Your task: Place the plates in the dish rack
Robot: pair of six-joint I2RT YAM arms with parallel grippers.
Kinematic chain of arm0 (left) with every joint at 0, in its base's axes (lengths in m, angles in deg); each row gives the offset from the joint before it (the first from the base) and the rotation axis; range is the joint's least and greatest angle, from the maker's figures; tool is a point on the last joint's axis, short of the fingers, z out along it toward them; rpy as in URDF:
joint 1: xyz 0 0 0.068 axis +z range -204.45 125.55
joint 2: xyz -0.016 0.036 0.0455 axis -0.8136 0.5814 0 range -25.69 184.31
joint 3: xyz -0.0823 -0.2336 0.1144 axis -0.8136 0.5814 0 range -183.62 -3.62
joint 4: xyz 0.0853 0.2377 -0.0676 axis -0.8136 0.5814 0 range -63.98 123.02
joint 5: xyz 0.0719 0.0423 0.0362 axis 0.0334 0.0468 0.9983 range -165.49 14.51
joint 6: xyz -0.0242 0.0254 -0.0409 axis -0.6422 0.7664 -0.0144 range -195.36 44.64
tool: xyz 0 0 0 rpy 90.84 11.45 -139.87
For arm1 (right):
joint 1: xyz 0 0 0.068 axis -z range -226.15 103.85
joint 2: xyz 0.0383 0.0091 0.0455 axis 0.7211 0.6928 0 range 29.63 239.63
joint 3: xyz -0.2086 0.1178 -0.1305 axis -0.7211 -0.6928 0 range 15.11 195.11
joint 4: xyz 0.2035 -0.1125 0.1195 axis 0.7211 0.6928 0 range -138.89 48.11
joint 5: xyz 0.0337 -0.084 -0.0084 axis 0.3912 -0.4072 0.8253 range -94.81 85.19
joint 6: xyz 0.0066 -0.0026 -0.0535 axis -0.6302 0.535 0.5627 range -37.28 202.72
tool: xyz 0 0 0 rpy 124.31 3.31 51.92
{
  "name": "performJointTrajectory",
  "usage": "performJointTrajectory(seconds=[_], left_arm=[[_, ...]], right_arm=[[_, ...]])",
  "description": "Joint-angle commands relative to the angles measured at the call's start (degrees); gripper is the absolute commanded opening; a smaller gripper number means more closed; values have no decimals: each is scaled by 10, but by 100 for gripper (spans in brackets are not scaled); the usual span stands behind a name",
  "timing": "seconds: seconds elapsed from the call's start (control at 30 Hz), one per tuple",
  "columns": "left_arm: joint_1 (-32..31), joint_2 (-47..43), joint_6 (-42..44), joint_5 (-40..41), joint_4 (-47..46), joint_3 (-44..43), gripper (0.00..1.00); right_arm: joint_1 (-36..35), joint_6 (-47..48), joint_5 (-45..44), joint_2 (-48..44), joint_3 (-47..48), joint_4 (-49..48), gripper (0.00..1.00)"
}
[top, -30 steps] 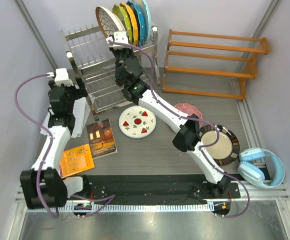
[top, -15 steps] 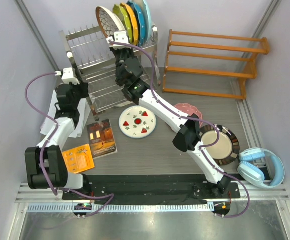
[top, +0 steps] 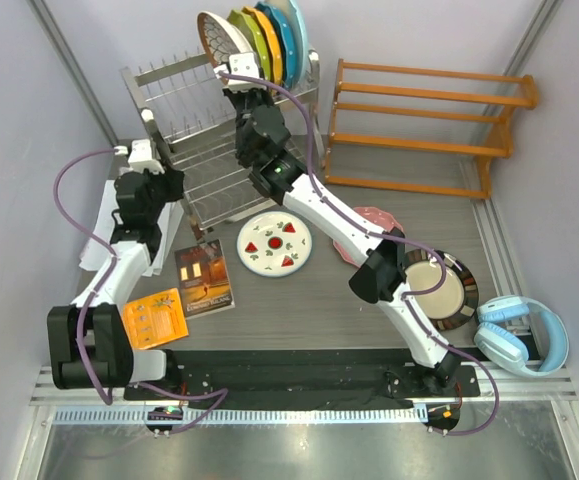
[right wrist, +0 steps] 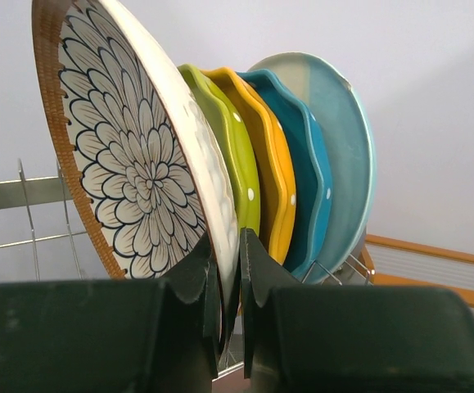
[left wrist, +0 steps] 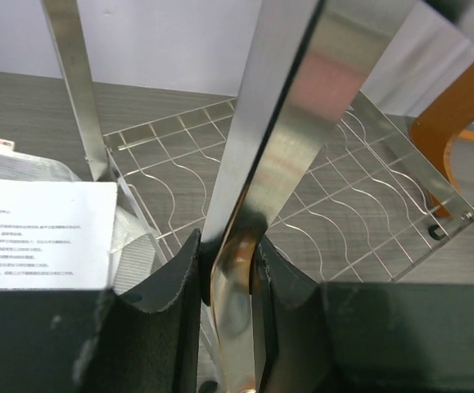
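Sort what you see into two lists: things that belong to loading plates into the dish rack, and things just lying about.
Belongs to the job:
dish rack; flower plate; watermelon plate; pink dotted plate; brown-rimmed plate; green plate; orange plate; teal plate; pale blue plate.

Just lying about:
wooden shelf; headphones; book; orange booklet; papers.

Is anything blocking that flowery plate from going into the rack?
Nothing visible does. The right gripper holds the petal-pattern plate by its rim at the top tier of the dish rack, beside the yellow-green plate; prongs on its other side stand free.
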Motion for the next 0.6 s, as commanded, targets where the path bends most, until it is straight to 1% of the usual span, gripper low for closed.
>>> performJointTrajectory(seconds=[0.0,0.3,0.5,0.53,0.57], left_arm=[[-37,-42,-39,-42,-40,-2,0],[-74,-80,-54,-46,-8,5,0],[-92,-81,-52,-50,-7,8,0],[-93,-80,-51,-50,-7,8,1],[-95,-78,-47,-51,-7,8,7]], right_arm=[[24,25,-14,-66,46,-42,1],[39,25,-13,-58,54,-39,1],[39,33,-5,-50,55,-50,1],[39,31,-3,-47,55,-49,1],[40,31,-2,-46,55,-48,1]])
